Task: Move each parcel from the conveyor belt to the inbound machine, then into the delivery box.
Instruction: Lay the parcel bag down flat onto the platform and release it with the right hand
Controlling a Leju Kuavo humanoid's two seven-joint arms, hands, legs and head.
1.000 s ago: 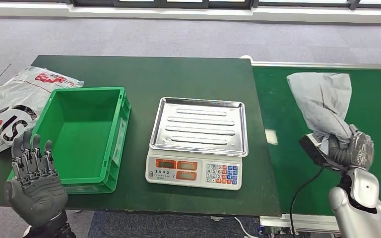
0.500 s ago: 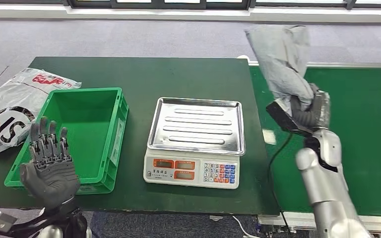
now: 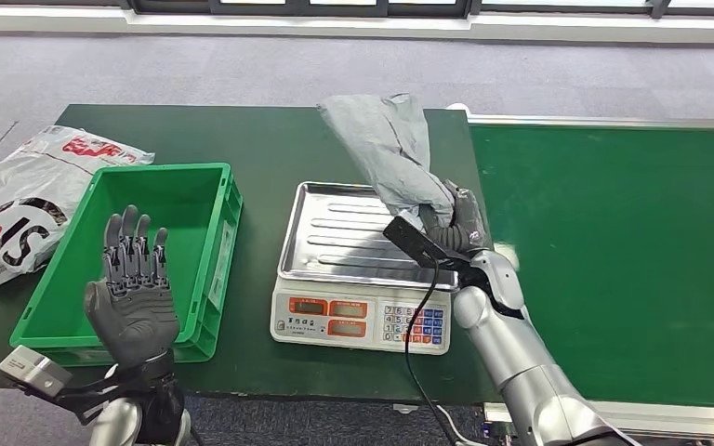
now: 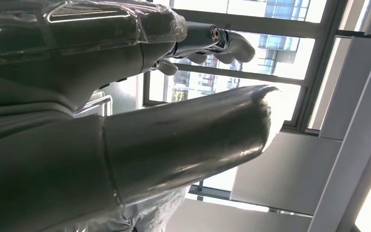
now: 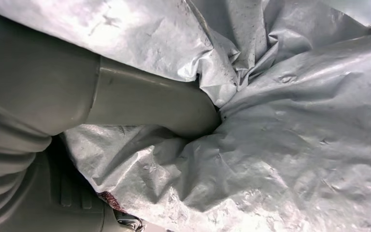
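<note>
Over the scale tray [image 3: 372, 232], head view: right hand [image 3: 454, 226] gripped the grey parcel [image 3: 386, 149] from below, bag standing up above it. Left hand [image 3: 133, 290] raised, fingers spread, w/ nothing in it. Right wrist view: thumb [image 5: 145, 104] dug into crumpled parcel [image 5: 290, 145].

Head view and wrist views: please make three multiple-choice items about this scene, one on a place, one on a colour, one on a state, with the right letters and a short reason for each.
1. Where is the crumpled grey plastic parcel?
A. inside the crate
B. above the steel tray of the white electronic scale
C. flat on the conveyor belt

2. What colour is the open plastic crate?
A. green
B. blue
C. red

3. What is the left hand doing?
A. gripping the crate
B. holding a parcel
C. raised, fingers apart, holding nothing

Answers:
1 B: the right hand grips the parcel over the tray's right side.
2 A: its walls and floor are bright green.
3 C: the head view shows it in front of the crate with nothing in it.
</note>
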